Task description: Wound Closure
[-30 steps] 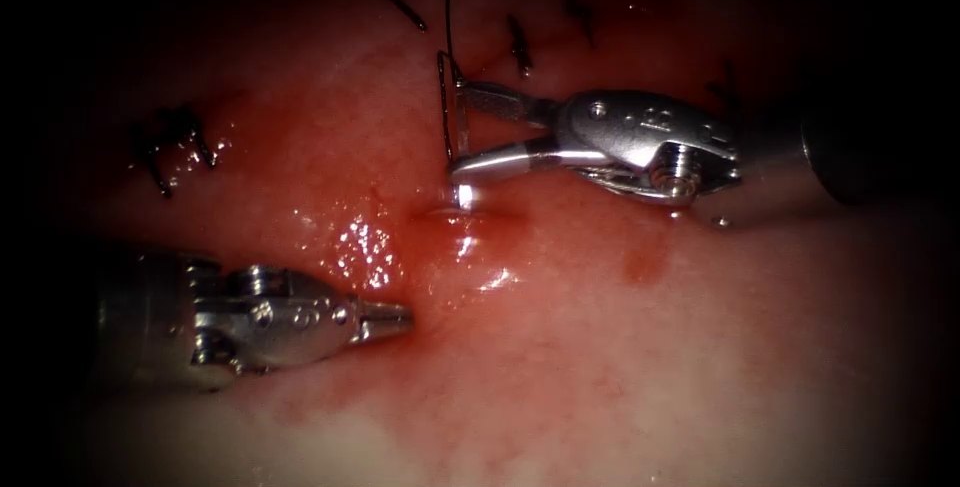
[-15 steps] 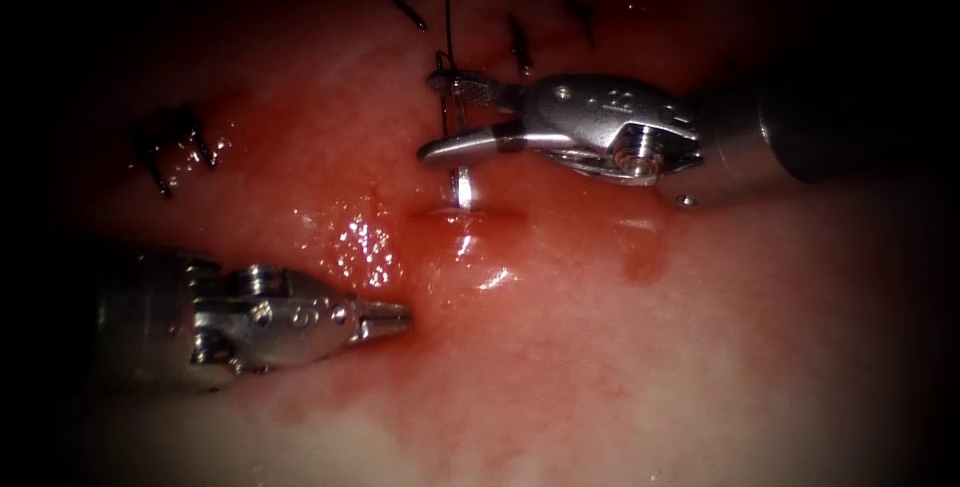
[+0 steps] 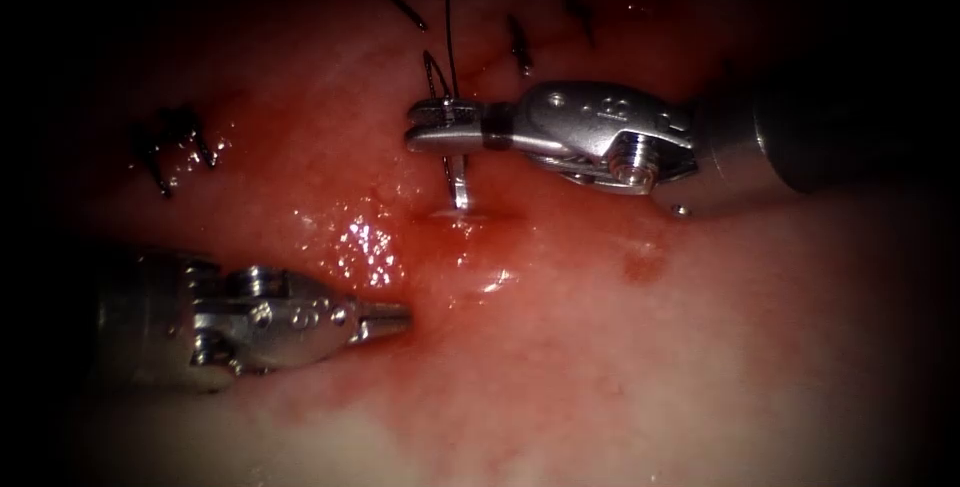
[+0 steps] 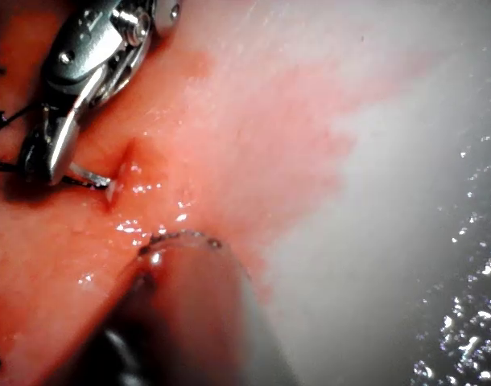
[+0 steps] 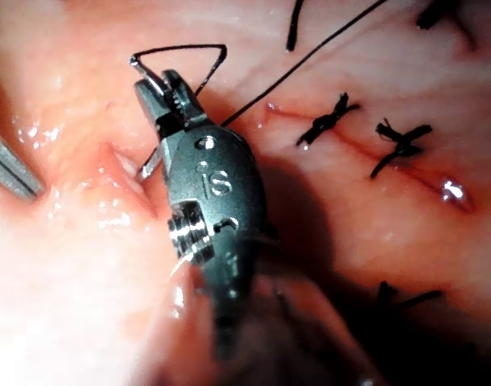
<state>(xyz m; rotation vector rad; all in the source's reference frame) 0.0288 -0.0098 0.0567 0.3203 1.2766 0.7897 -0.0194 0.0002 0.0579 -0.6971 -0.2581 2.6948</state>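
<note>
- Endoscope view: my right silver needle driver point(image 3: 432, 127) is coming in from the right with its jaws clamped down on the thin curved steel needle point(image 3: 458, 179), gripping it somewhere around mid-curve. One end of the needle is sticking down into the wet pink pork-belly tissue point(image 3: 600, 347) at a small dimple by the cut, so it's sitting in the tissue right now. The fine black thread point(image 3: 449, 7) is running straight up from the jaws. Dark knotted stitches point(image 3: 518, 45) are sitting further up along the cut, another dark stitch cluster point(image 3: 165, 152) is off on the left, and glossy red fluid point(image 3: 470, 247) is pooling around the entry spot. My left silver needle driver point(image 3: 400, 319) is lying low on the left, jaws pressed together, holding nothing.
- Left wrist view: I'm looking at my right tool point(image 4: 48, 157) pinching the needle point(image 4: 92, 177), which is curving into a little ridge of tissue point(image 4: 310, 121). My own left tip is too blurred here to say much.
- Right wrist view: my right jaws are biting together on the needle point(image 5: 149, 165), with a loop of thread point(image 5: 181, 50) just beyond the tip point(image 5: 161, 92) and finished stitches point(image 5: 330, 119) along the cut.
</note>
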